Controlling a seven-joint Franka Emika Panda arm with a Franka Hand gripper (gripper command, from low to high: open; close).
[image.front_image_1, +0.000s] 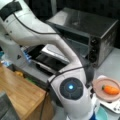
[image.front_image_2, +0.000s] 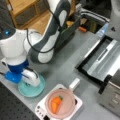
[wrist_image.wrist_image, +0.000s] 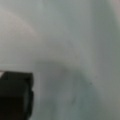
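In a front view my gripper (image.front_image_2: 32, 80) points down onto a teal plate (image.front_image_2: 37, 91) at the lower left, with its tips right at the plate's surface. The wrist view is filled by that pale teal plate (wrist_image.wrist_image: 70, 50), with one dark finger (wrist_image.wrist_image: 15, 97) at the lower left. Nothing shows held there. To the plate's right an orange carrot (image.front_image_2: 56, 104) lies in a pink pan (image.front_image_2: 65, 107). In both front views the pan sits on a white burner; the carrot (image.front_image_1: 110, 90) and pan (image.front_image_1: 100, 83) show at one view's right edge.
A silver toaster oven (image.front_image_1: 85, 30) stands with its door (image.front_image_2: 100, 61) folded down onto the grey counter (image.front_image_2: 65, 67). A wooden cabinet (image.front_image_1: 17, 92) is beside the arm's base. A rack with small items (image.front_image_2: 72, 23) stands behind the arm.
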